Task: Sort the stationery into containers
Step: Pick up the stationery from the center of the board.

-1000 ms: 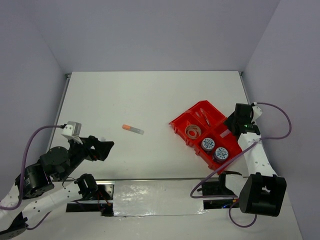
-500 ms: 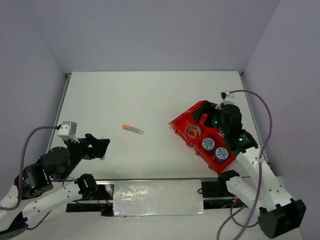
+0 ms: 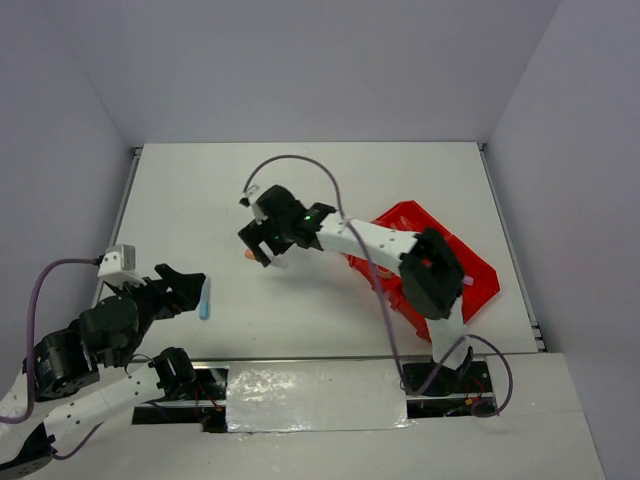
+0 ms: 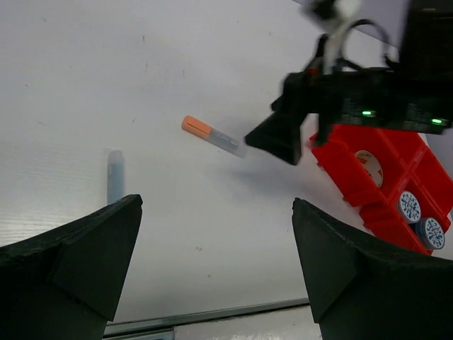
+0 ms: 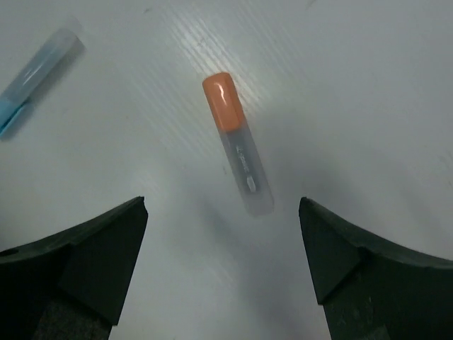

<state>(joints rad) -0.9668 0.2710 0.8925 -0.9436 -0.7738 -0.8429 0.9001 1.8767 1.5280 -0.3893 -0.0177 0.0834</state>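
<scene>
Overhead and wrist views of a stationery sort, judged a good way through but unfinished. The white table (image 3: 330, 180) carries the red plastic rectangular tray with several compartments (image 3: 478, 280) at its right side; the right arm crosses over the tray, so most compartments are hidden from above.

The left wrist view shows three items already stowed. The two round blue-white patterned rolls (image 4: 408, 206) sit side by side in one near compartment. The clear tape ring (image 4: 365, 160) lies in the compartment beyond them. What else the tray holds cannot be told.

Two items remain on the bare table, well apart from the tray. The right gripper (image 5: 221, 237) is spread wide and empty. It hovers over the orange-capped marker with a translucent grey barrel (image 5: 238, 142), which lies flat between the jaws' line and looks slender, smooth and likely to roll. The left gripper (image 4: 216, 212) is likewise released and holds nothing. It is high above the table's near left, and the thin light blue pen (image 4: 115, 176) lies flat just beyond its left finger.
</scene>
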